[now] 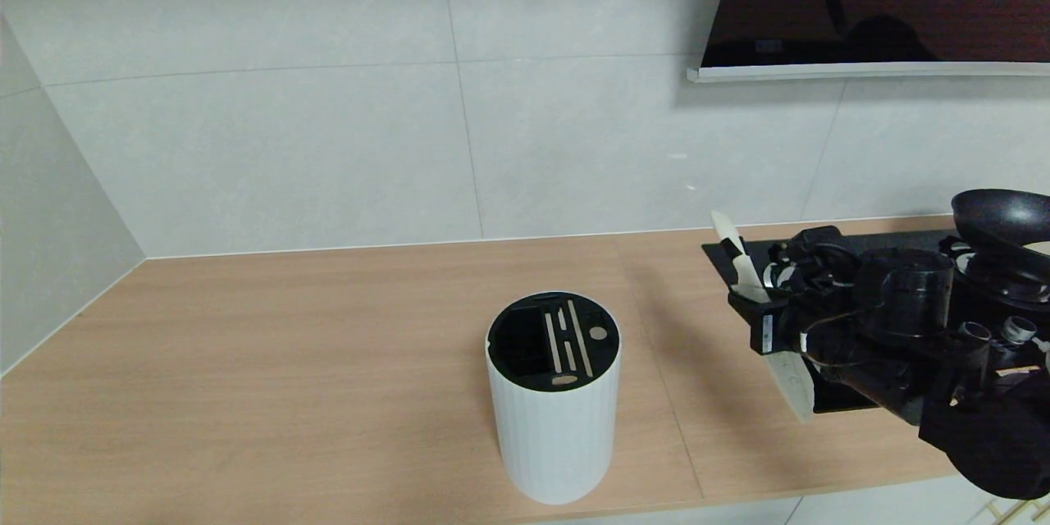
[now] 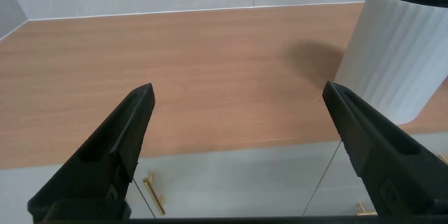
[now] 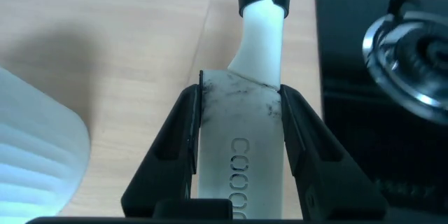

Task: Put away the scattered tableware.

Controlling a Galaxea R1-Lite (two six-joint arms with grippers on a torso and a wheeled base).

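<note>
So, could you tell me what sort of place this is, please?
Likely a kitchen: a black glass hob set into the light wooden countertop, a dark glossy extractor hood on the grey tiled wall above it, and a white ribbed cylindrical cutlery holder.

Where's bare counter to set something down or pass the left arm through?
Free: the wide counter stretch between the left wall and the white holder; also the narrower strip between holder and stove. Crowded: the stove's left edge, where the right gripper holds the white knife.
</note>
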